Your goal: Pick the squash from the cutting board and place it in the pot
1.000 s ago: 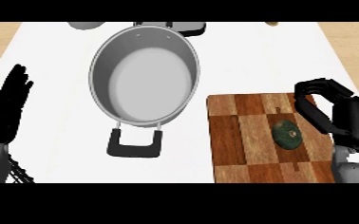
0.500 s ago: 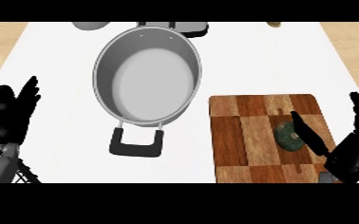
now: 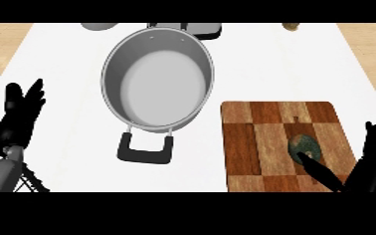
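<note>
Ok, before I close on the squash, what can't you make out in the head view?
1. Right hand: palm cut off by the lower edge; only straight fingers show.
2. Squash: near side hidden by a finger; whether they touch is unclear.
3. Grey object and brown object at the counter's far edge: cut off by the upper edge, unidentifiable.

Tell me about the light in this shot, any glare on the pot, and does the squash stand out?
Head view: even light, no glare on the pot, its inner wall darker than its floor; the dark squash stands out on the brown board, but the black right hand blends into its lower edge.
</note>
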You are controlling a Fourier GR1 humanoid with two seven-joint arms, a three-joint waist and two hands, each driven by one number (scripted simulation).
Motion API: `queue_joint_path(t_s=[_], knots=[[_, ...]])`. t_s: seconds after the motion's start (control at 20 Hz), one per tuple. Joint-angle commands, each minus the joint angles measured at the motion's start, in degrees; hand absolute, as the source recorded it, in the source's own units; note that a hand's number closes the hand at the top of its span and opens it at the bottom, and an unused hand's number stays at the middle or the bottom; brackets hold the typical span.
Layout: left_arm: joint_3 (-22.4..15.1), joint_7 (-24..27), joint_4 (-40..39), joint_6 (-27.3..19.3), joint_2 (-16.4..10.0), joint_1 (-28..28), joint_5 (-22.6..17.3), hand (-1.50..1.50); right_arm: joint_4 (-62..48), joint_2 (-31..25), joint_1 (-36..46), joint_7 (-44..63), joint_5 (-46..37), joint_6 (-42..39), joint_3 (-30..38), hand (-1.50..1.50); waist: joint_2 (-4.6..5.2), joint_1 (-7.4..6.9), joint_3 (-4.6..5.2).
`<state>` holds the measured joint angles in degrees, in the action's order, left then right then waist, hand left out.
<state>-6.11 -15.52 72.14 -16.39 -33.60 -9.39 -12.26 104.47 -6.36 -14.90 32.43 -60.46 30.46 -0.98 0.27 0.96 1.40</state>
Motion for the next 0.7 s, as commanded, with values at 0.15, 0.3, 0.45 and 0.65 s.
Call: queue_joint_path(t_s=[0.15,0.3,0.45,0.65], knots=[[-3.5,-0.9,1.5,-1.3,1.5,-1.2,2.8,0.00,9.4,3.2,0.1,20.1,-7.5,-26.3,-6.4,-1.50,-0.24,-1.17,-0.95],[-3.3,-1.6,1.3,-1.3,0.6,-1.5,2.8,0.00,14.2,4.7,3.9,28.0,-6.1,-38.2,-8.8,-1.50,-0.33,-1.75,-1.10],[-3.9,-2.3,1.1,-1.3,1.4,-2.1,2.7,0.00,16.2,6.2,7.5,37.1,-7.2,-44.2,-12.5,-1.50,-0.32,-1.54,-1.24],[-4.5,-2.7,3.3,-2.4,1.2,-0.9,3.2,0.00,16.1,6.3,11.0,41.5,-5.6,-48.4,-9.7,-1.50,-0.42,-1.64,-1.35]])
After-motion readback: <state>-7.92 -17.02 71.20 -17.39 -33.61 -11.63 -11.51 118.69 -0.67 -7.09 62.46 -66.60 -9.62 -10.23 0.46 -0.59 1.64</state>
